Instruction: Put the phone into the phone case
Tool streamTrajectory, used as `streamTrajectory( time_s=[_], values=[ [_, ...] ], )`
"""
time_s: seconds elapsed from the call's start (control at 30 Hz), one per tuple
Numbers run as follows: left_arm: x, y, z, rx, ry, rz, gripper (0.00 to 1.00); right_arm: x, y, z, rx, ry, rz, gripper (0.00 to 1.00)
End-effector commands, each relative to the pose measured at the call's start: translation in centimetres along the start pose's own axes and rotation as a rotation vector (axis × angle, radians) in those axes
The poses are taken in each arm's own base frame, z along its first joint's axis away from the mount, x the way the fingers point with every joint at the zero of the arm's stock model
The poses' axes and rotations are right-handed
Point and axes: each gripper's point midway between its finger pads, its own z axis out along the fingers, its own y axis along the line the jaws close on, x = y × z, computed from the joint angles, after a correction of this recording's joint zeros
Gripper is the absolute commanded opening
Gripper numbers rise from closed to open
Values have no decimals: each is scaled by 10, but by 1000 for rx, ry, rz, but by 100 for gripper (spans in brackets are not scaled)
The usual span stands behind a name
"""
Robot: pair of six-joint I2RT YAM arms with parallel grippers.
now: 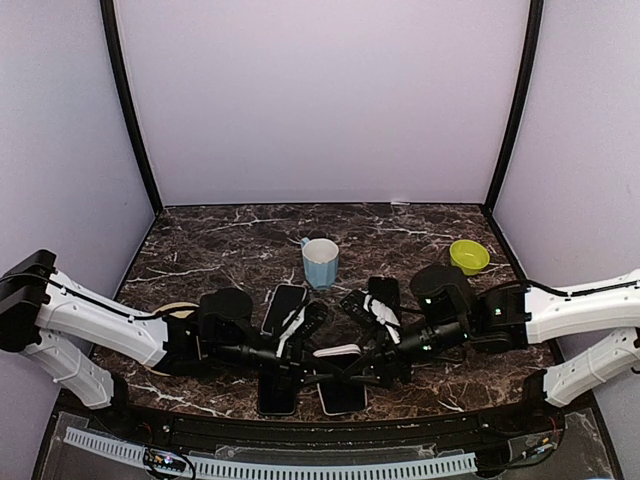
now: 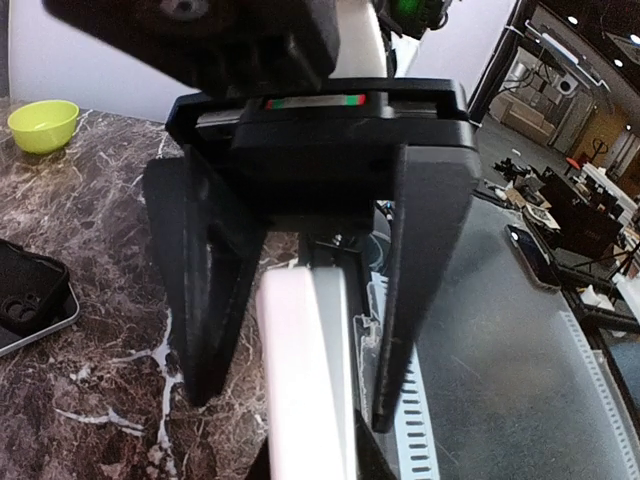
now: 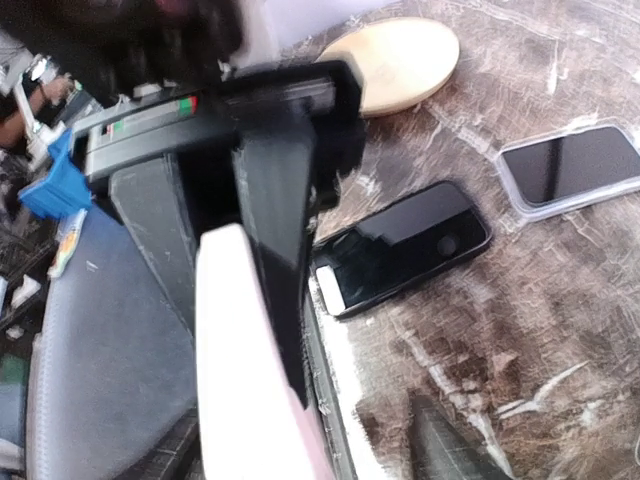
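Note:
The phone (image 1: 340, 350), a thin white-pink slab, stands on edge above the table's front middle, between both grippers. In the left wrist view the phone (image 2: 300, 380) shows edge-on between the black fingers of my left gripper (image 2: 295, 410), which sit close on either side. In the right wrist view its broad pale face (image 3: 240, 400) fills the space between the fingers of my right gripper (image 3: 245, 370). A black phone case (image 2: 30, 290) with a camera cut-out lies on the marble beyond. The two grippers (image 1: 330, 372) cross in the top view.
A dark phone (image 3: 400, 250) lies by the front edge, and another sits in a clear case (image 3: 570, 165) further in. A wooden disc (image 3: 400, 60) is at the left. A blue mug (image 1: 320, 262) and a green bowl (image 1: 468, 256) stand behind.

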Motion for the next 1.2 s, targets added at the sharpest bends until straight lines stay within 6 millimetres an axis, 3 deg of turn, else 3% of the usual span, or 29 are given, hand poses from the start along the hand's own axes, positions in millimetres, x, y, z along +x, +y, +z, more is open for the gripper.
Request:
streamTrajectory(
  time_s=[0.0, 0.17, 0.37, 0.43, 0.47, 0.53, 0.6, 0.67, 0.73, 0.83, 0.87, 0.9, 1.0, 1.17],
  values=[
    [-25, -23, -16, 88, -110, 153, 0, -29, 27, -5, -128, -79, -59, 42],
    [-26, -29, -20, 107, -114, 165, 0, -40, 38, -13, -177, -137, -58, 0],
    [-32, -32, -20, 118, -120, 152, 0, -43, 44, -13, -203, -121, -64, 0],
    [-33, -24, -20, 70, -120, 116, 25, -50, 48, -20, -212, -151, -77, 0],
    [-28, -19, -20, 45, -104, 82, 47, -56, 51, -24, -220, -169, -84, 0],
    [-22, -13, -23, 10, -93, 51, 66, -66, 56, -32, -230, -201, -100, 0],
    [-16, -8, -25, -16, -85, 26, 76, -77, 52, -36, -203, -233, -91, 0],
    [-10, 4, -28, -89, -70, -11, 80, -82, 32, -35, -136, -241, -38, 0],
    [-8, 21, -40, -207, -78, -40, 84, -78, -8, -25, -45, -204, 88, 0],
    [11, 65, -68, -497, -46, -124, 92, -69, -62, -14, -17, -150, 277, 0],
    [8, 74, -80, -572, -67, -133, 93, -69, -73, -9, -21, -143, 311, 0],
    [19, 82, -87, -621, -33, -167, 94, -67, -83, -3, -17, -124, 337, 0],
    [22, 89, -103, -690, -33, -205, 95, -59, -111, 17, -25, -48, 393, 0],
    [29, 90, -110, -710, -27, -252, 94, -32, -155, 40, 7, 98, 483, 0]
  ],
)
